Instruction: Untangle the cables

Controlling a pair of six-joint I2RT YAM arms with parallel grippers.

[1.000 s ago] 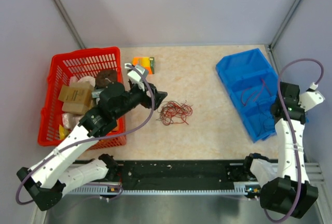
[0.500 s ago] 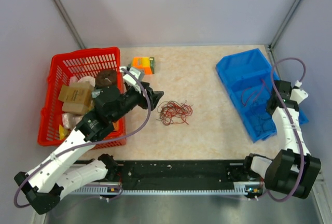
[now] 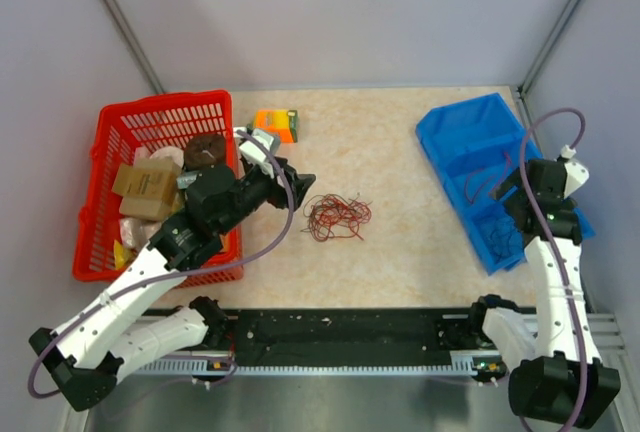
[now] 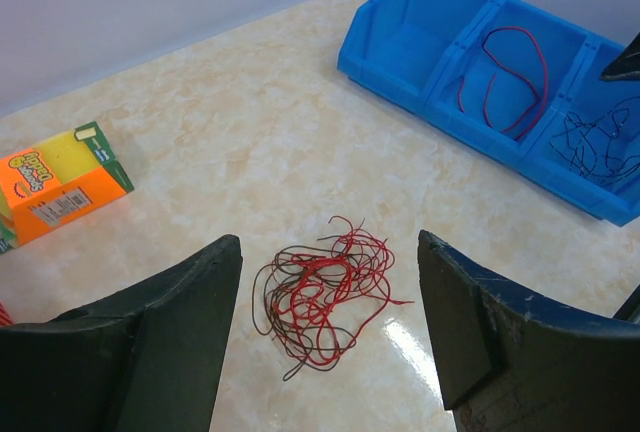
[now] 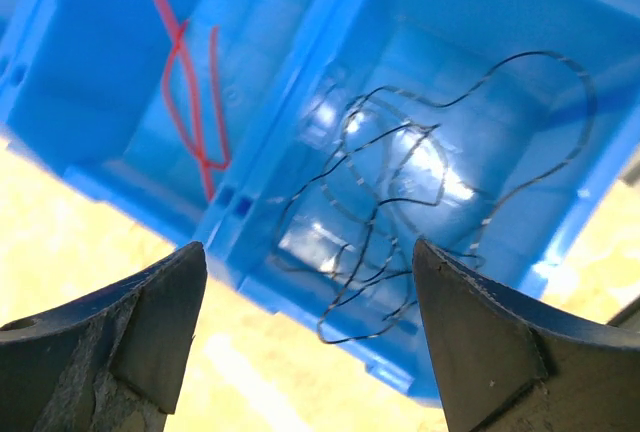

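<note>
Lettering on orange box [image 4: 60,184] blurred, perhaps brand; cables [image 4: 320,297] near.

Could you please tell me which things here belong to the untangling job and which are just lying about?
Job: tangled cable bundle; separated red wire and black wires, lying in the blue bin.
Lying about: orange box; red basket with its contents.
</note>
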